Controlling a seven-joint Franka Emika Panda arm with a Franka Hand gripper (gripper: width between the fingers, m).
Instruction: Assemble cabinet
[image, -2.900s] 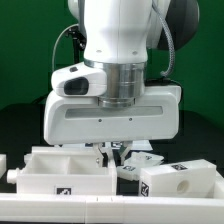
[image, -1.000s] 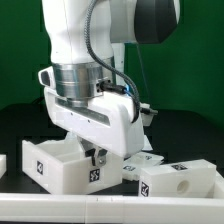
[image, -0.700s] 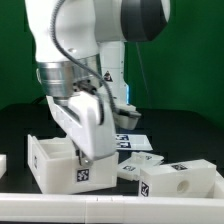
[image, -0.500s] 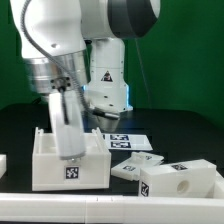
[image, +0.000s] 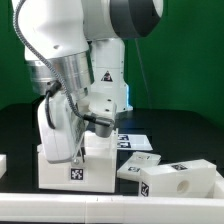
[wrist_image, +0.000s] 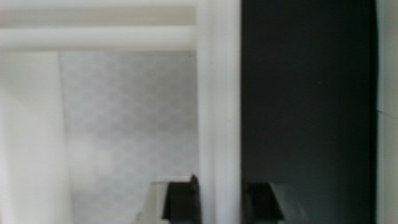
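Black table (image: 185, 128), green backdrop: the cabinet box (image: 55, 170) sits toward the table's near-left corner in the exterior view, with the gripper (wrist_image: 219, 200) clamped on its thin wall (light, rigid, likely slick, so pinch walls squarely).

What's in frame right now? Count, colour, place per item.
open cabinet box: 1, white, exterior view's left, tag on front
tagged flat piece: 1, white, on table beside box
block with round hole: 1, white, exterior view's right front
small piece: 1, white, exterior view's left edge, cut off
marker board: 1, white, flat, behind parts
rail: 1, white, along front
table: 1, black
arm: 1, white, above box
gripper: 1, clamped on box wall
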